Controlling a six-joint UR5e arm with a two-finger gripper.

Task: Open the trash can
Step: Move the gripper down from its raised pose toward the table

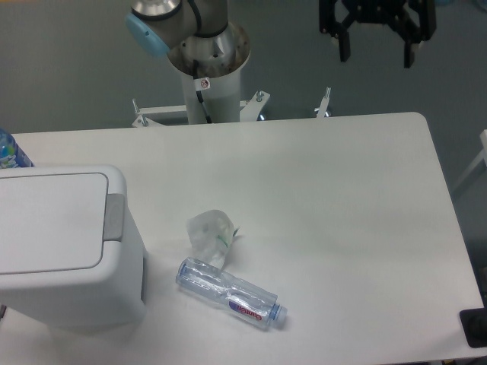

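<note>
The trash can is a big white box at the table's left front, its flat lid down and a grey push tab on its right edge. My gripper hangs high at the top right, beyond the table's far edge, far from the can. Its two black fingers are spread apart with nothing between them.
A clear plastic bottle lies on its side right of the can, with a crumpled clear plastic piece just above it. Another bottle top peeks in at the left edge. The arm's base stands behind the white table.
</note>
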